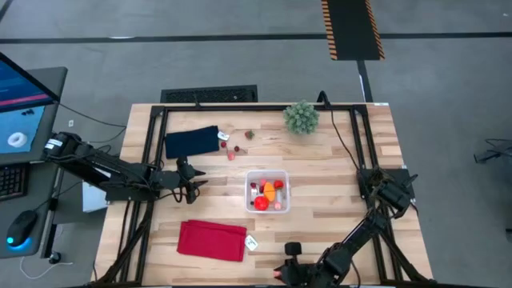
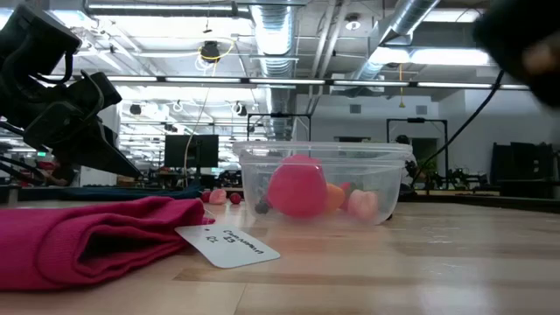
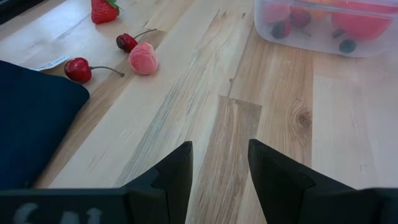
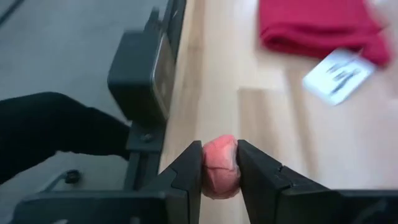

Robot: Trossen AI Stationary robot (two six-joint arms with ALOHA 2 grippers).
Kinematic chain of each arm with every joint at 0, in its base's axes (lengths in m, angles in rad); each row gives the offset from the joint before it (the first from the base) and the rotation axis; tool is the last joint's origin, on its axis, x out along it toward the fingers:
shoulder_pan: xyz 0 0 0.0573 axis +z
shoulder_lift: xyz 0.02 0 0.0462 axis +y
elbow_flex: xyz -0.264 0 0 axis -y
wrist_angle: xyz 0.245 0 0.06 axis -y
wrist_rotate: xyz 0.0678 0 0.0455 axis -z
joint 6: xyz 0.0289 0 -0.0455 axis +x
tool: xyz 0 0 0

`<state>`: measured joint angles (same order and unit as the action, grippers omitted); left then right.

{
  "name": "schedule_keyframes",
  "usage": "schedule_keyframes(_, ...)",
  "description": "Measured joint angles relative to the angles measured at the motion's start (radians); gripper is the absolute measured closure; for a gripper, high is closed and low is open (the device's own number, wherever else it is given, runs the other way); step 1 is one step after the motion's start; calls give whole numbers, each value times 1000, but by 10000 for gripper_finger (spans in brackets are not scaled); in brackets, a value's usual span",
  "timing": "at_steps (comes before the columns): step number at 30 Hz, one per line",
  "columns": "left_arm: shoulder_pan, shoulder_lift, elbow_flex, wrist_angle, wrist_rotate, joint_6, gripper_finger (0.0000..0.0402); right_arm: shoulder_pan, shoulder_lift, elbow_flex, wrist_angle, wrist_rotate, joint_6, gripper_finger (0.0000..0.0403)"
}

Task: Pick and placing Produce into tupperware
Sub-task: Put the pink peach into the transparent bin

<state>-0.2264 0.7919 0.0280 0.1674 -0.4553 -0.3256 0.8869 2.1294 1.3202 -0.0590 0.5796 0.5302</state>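
Both arms are built of dark, nearly black segments with rounded joint housings. The left arm [image 1: 104, 170] has a white label near its base and black cables beside it. The left gripper [image 3: 219, 171] ends in two flat, matte black fingers [image 3: 171, 177] with slanted inner edges. The right gripper [image 4: 219, 167] has similar dark, blocky fingers [image 4: 261, 174] with squared tips.

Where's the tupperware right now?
High view: the tupperware sits mid-table, produce inside, between the navy cloth and the red cloth.
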Motion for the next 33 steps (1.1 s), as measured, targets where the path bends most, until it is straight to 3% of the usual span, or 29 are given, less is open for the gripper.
schedule_keyframes(13, 0, 0, 0, 0, 0, 0, 256, -56, -219, 14, -202, 220, -154, 290)
schedule_keyframes(25, 0, 0, 0, 1, 0, 0, 256, -334, -279, 14, -366, 199, -217, 290)
schedule_keyframes(33, 0, 0, 0, 1, 0, 0, 256, -523, -278, 14, -386, 92, -241, 290)
